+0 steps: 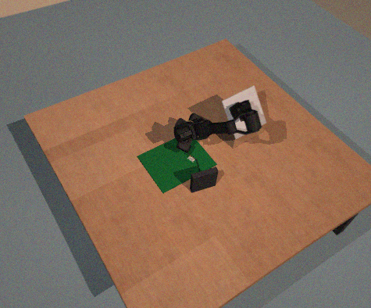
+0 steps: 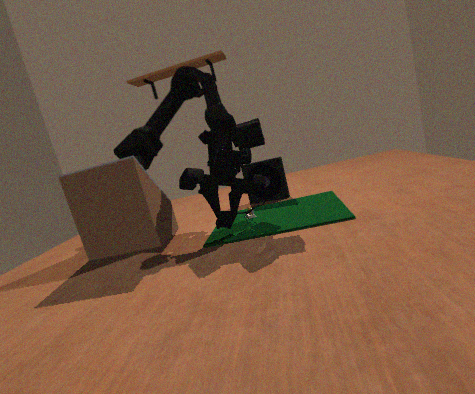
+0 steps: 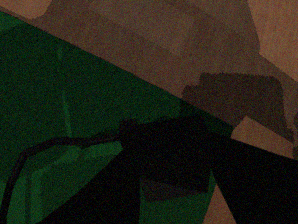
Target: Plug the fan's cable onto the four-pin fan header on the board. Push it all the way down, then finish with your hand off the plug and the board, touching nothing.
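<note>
Woodgrain runs across the counter [image 1: 137,234] [image 2: 300,310], with no readable writing anywhere. Dark and blocky, the plug [image 3: 167,135] sits just above the green board [image 1: 156,164] [image 2: 305,212] [image 3: 100,90], near one edge, its thin black cable [image 3: 55,141] curving away. The fingers [image 1: 184,145] [image 2: 224,220] are closed on it, slightly parted. The pale header [image 1: 191,159] [image 2: 250,215] stands near them, apart.

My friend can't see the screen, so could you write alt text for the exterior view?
A black robot arm's gripper, closed on something dark, hangs low over one end of a green circuit board. A black fan stands upright behind.
</note>
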